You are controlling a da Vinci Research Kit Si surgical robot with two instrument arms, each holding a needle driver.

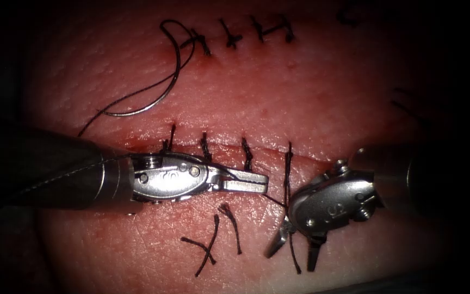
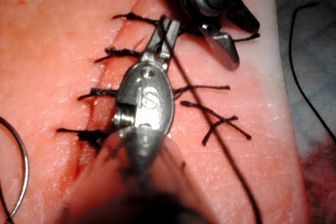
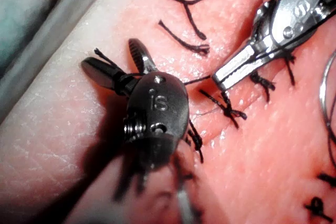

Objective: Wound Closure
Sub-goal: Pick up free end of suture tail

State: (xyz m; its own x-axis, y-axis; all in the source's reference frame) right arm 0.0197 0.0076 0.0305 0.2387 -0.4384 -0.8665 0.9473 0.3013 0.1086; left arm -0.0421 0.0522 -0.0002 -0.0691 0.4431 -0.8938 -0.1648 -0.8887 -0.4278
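The tissue (image 1: 300,98) carries a horizontal cut (image 1: 278,149) crossed by four dark stitches. Nearest, below the cut, loose cut ends of thread (image 1: 213,250) lie crossed on the surface. Beside them the right tool (image 1: 295,251) points down and away from the cut, its jaws spread wide with a strand of thread (image 1: 288,179) passing between them; they grip nothing. The left tool (image 1: 251,182) lies level along the cut from the left, jaws closed flat on the thread near the third stitch. The left wrist view shows that thread running taut from the jaws back along the shaft. Farther up, the needle (image 1: 153,98) rests free on the surface above the cut, left of centre, not in the tissue, thread trailing from it. Beyond it sits a second row of stitches (image 1: 246,32). The right wrist view shows the tissue's pale edge (image 3: 68,82).
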